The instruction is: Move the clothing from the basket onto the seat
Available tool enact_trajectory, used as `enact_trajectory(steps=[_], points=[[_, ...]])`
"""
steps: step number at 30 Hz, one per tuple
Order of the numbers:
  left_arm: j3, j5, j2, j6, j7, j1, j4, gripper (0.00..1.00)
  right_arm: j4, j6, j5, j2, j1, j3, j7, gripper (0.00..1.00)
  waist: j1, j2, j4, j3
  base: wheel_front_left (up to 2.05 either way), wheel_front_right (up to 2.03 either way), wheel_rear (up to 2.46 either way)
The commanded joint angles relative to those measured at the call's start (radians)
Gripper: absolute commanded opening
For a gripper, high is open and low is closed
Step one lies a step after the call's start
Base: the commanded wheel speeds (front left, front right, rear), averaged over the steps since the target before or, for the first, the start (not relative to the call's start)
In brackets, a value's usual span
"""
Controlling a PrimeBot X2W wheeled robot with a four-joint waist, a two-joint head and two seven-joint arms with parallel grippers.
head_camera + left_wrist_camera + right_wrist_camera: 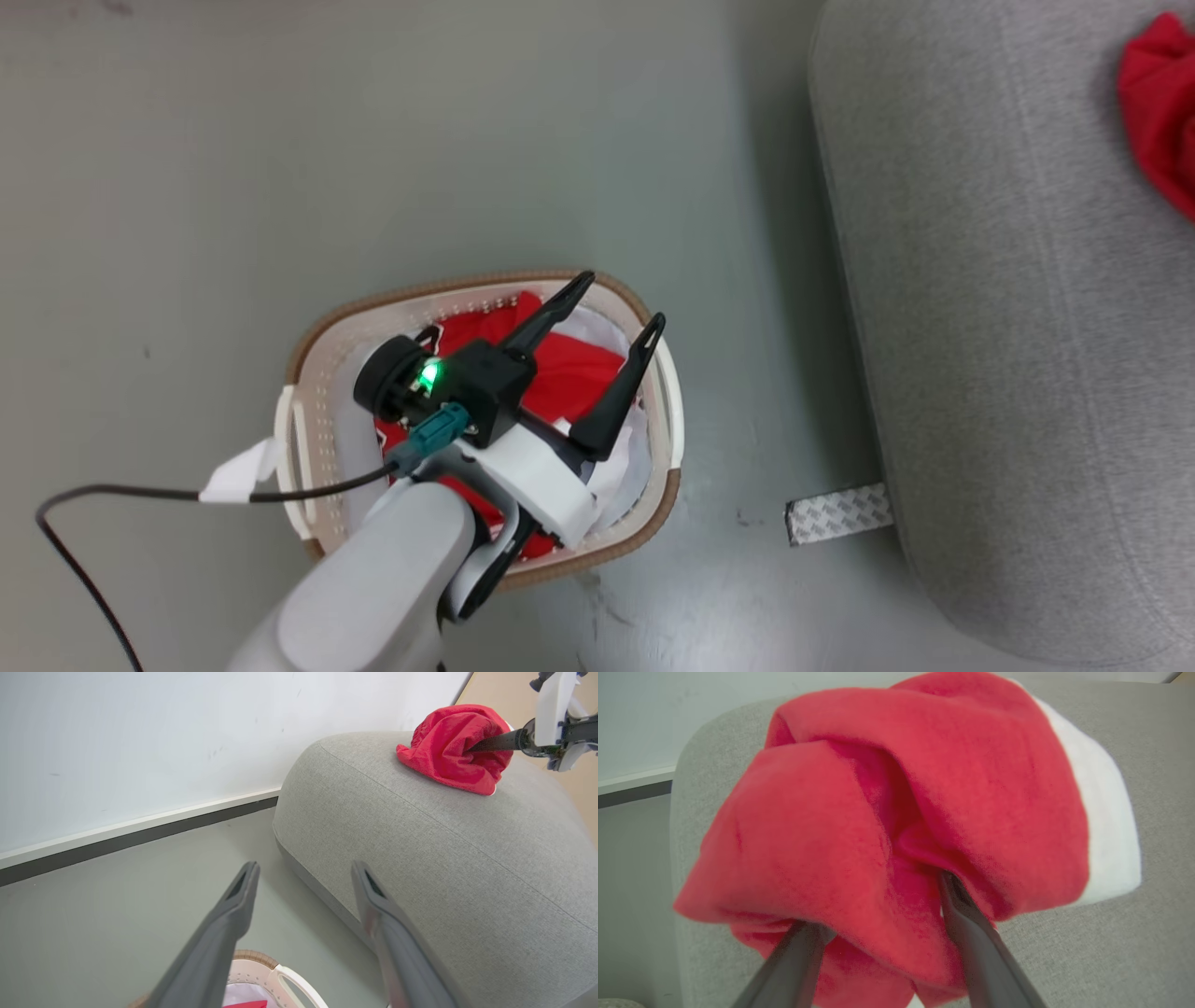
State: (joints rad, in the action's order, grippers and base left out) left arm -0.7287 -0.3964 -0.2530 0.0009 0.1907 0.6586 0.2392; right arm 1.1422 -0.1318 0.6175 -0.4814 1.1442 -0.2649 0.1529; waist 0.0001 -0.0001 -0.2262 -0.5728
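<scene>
The basket (668, 439) stands on the floor with red clothing (571, 370) lying in it. My left gripper (624, 299) hangs open and empty above it, its fingers (243, 896) pointing past the rim toward the seat (444, 858). A bunched red garment with a white band (878, 802) rests on the seat (1008, 327), at its far right edge in the head view (1162, 112). My right gripper (882, 905) has its fingers spread apart and their tips buried in the folds of that garment (448, 746).
A white liner (621, 471) lies under the clothes in the basket. A black cable with a white tag (238, 476) hangs from my left gripper. A patterned strip (836, 513) lies on the floor by the seat's base. A white wall with a dark baseboard (140, 833) stands behind.
</scene>
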Motion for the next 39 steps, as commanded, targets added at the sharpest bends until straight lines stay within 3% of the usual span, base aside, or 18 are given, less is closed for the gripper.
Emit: enact_trajectory(steps=[1,9,18,26,32,39], points=[[0.001,-0.006,-0.004,0.003,0.004,-0.016,0.004,1.00,-0.004,0.002,0.003,-0.003,-0.021,-0.008,0.003,1.00,-0.0001,0.0001,-0.012,0.031,0.00,0.00,0.00],[0.039,-0.053,-0.020,0.029,0.040,-0.094,0.040,1.00,-0.103,0.002,0.024,-0.034,-0.109,-0.158,0.013,1.00,-0.0001,0.0001,-0.023,0.223,0.00,0.00,0.00],[0.134,-0.117,-0.043,0.078,0.066,-0.204,0.034,1.00,-0.349,0.002,0.143,-0.093,-0.242,-0.274,-0.066,1.00,-0.0001,0.0001,0.019,0.433,0.00,0.00,0.00],[0.242,-0.143,-0.049,0.138,0.073,-0.306,0.004,1.00,-0.525,0.002,0.202,-0.095,-0.408,-0.227,-0.240,1.00,-0.0001,0.0001,0.069,0.533,0.00,0.00,0.00],[0.350,-0.085,-0.029,0.182,0.073,-0.418,-0.050,1.00,-0.587,0.002,0.171,-0.022,-0.579,-0.162,-0.336,1.00,-0.0001,0.0001,0.097,0.577,0.00,0.00,0.00],[0.474,-0.020,0.006,0.175,0.074,-0.543,-0.086,1.00,-0.684,0.002,0.064,0.082,-0.774,-0.046,-0.405,1.00,-0.0001,0.0001,0.107,0.591,0.00,0.00,0.00]])
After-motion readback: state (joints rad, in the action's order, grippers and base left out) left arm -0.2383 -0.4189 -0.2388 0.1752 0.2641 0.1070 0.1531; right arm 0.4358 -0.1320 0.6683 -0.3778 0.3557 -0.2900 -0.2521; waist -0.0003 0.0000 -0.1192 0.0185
